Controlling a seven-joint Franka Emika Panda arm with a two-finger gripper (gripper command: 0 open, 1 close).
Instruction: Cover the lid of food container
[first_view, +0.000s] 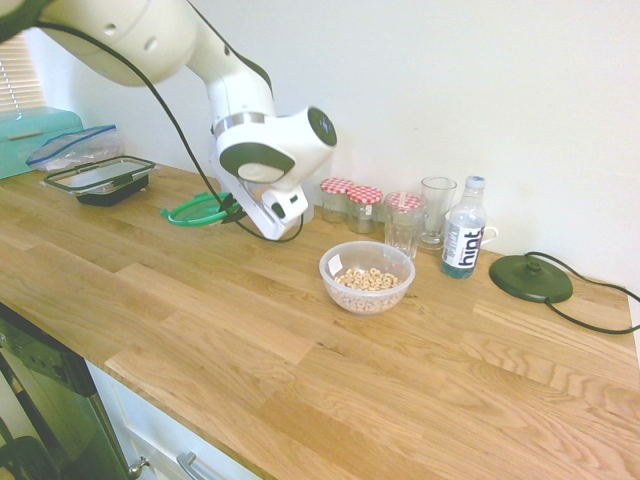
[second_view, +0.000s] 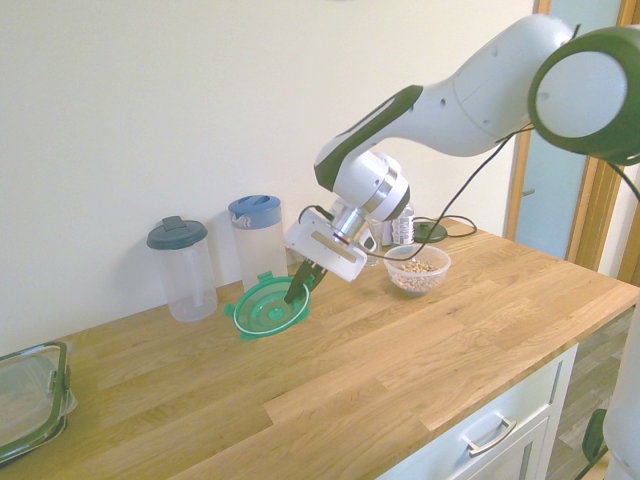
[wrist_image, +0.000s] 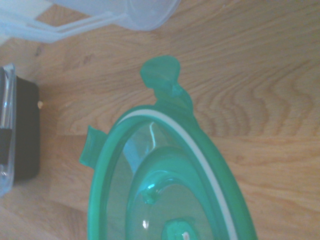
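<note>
From the first exterior view the lid (first_view: 196, 211) still touches the counter (first_view: 300, 360), well left of the food container (first_view: 366, 276); the second shows the gripper (second_view: 297, 290) pinching its rim, seemingly tilted for carrying; the wrist view fills with green.

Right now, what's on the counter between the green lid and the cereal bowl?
Nothing, just bare wood between the lid and the food container, as the second exterior view shows.

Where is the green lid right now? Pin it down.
The green lid is tilted in the shut gripper, its lower edge still on the wooden counter, in front of the blue-lidded pitcher, left of the cereal bowl in the second exterior view.
</note>
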